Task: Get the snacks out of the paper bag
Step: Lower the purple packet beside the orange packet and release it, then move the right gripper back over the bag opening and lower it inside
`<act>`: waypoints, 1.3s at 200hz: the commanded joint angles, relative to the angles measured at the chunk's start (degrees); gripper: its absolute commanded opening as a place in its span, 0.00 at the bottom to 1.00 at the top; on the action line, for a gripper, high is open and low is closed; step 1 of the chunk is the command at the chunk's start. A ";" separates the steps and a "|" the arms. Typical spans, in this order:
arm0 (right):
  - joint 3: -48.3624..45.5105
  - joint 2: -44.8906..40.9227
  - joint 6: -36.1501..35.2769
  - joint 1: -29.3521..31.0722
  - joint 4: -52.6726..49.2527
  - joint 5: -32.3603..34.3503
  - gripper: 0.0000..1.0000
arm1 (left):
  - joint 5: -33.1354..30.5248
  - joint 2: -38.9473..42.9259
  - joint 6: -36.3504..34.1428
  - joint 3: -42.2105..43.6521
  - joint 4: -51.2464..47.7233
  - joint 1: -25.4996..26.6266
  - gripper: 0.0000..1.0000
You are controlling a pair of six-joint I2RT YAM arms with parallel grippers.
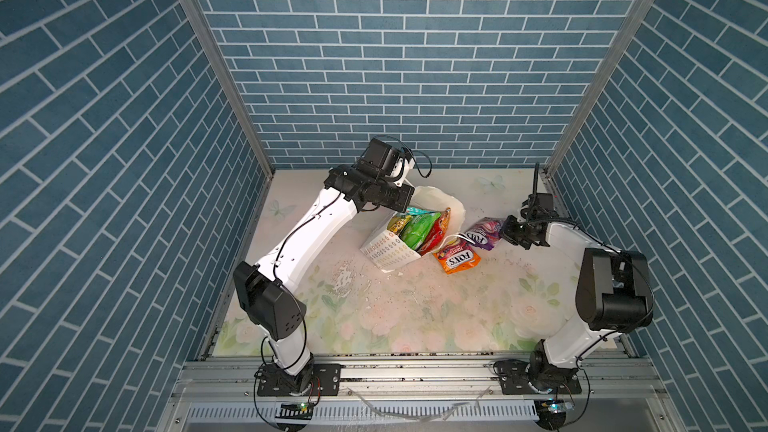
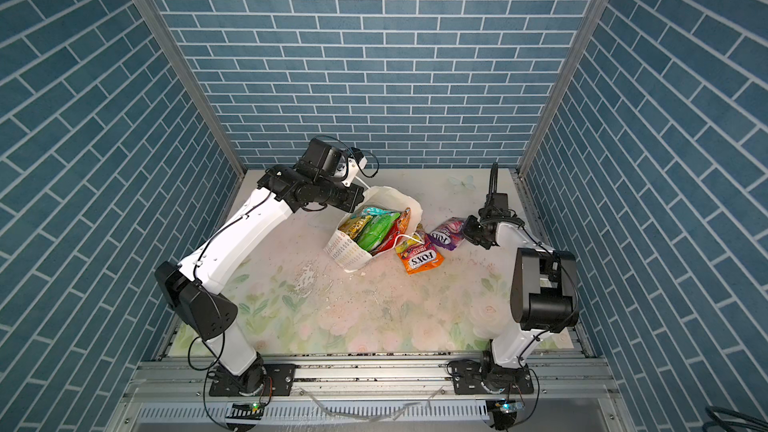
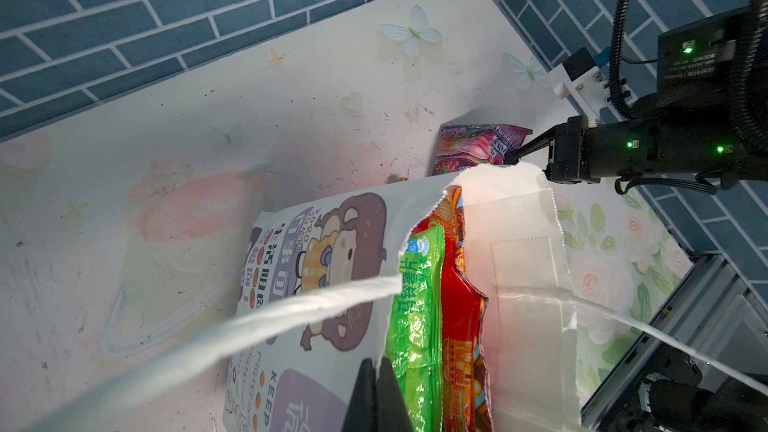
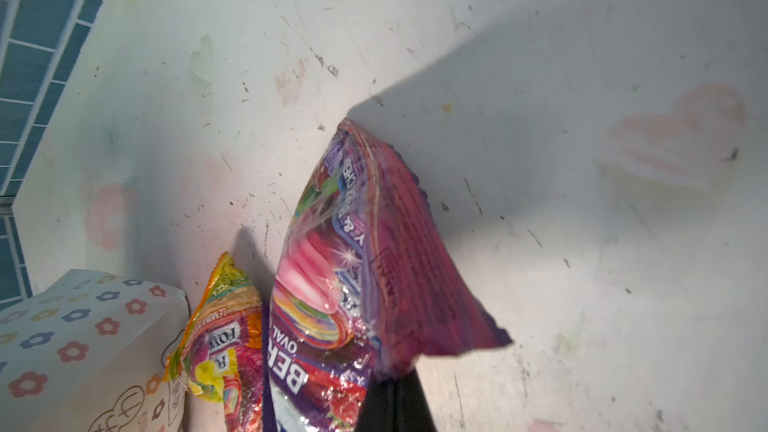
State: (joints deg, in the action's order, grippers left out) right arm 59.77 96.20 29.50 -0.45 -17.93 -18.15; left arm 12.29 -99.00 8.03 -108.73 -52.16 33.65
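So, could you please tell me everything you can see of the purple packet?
The purple packet is glossy, crinkled plastic, purple and pink, printed with "FOX'S", berries and sweets. It is outside the paper bag, beside the orange packet. The right gripper is shut on one edge, holding it tilted over the table.

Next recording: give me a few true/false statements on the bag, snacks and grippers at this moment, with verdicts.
1. The right gripper is shut on the purple packet. True.
2. The orange packet is inside the paper bag. False: it lies on the table beside the bag.
3. The bright green packet sits in the bag. True.
4. The left gripper hangs open over the table. False: its fingers are shut on the bag's rim.
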 commanded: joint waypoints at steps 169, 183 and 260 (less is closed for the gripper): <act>6.37 -13.81 -2.54 0.46 -11.69 0.75 0.20 | -0.51 1.76 -1.05 0.22 0.39 0.70 0.00; 7.89 -16.47 -2.44 1.97 -11.58 -0.49 0.20 | -0.70 1.60 -1.06 0.32 0.47 0.97 0.00; 12.79 -24.24 1.43 17.76 -5.62 -3.90 0.18 | -0.45 0.90 -1.00 0.53 1.42 2.36 0.00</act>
State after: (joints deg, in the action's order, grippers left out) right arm 72.07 73.78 28.32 13.89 -27.31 -18.76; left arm 11.62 -98.98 7.86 -108.66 -52.03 35.11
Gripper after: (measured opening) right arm 0.182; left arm 0.042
